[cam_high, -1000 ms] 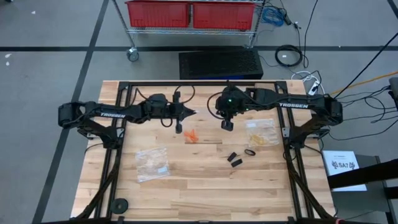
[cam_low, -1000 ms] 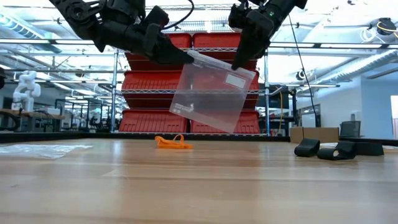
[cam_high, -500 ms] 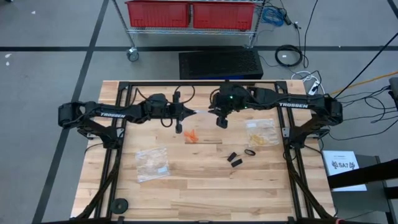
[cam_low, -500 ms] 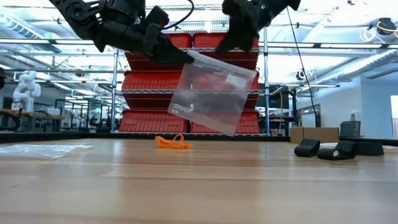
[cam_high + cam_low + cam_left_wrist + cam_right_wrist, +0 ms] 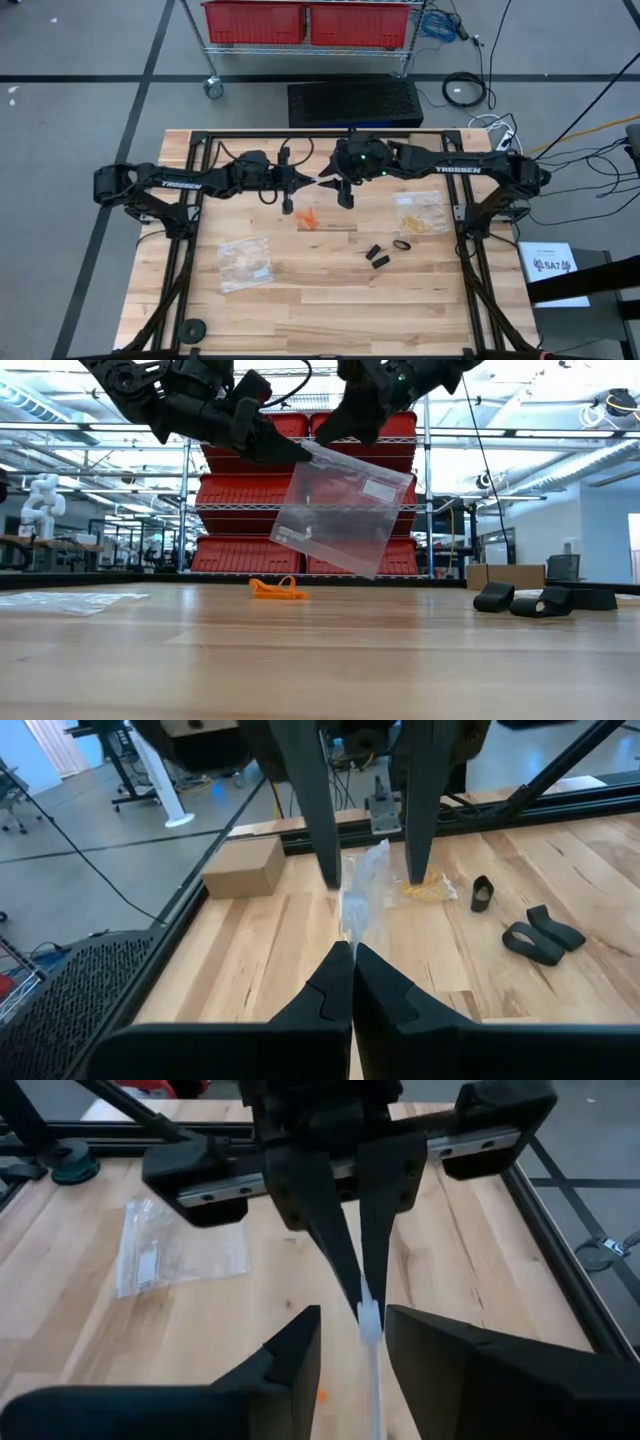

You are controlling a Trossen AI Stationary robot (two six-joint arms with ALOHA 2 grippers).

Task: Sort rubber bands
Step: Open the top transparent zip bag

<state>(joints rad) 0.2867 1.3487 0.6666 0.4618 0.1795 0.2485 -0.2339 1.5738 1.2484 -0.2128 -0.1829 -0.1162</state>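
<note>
The small orange rubber bands (image 5: 309,218) lie in a loose heap on the light wooden bench (image 5: 330,310), not yet bagged, and the thin black rubber bands (image 5: 387,251) lie loose nearer my right side. I judge the pale yellow-tan rubber bands (image 5: 416,222) done: they appear to sit inside a clear plastic zip bag flat on the bench. Another flat clear zip bag (image 5: 245,262) lies on my left side; I can't tell what it holds. Above the orange heap, my left gripper (image 5: 296,454) has its fingers clenched on an empty clear zip bag (image 5: 340,510) by its top corner. My right gripper (image 5: 350,1342) hovers at the same edge, fingers spread either side of it, so orange and black remain.
</note>
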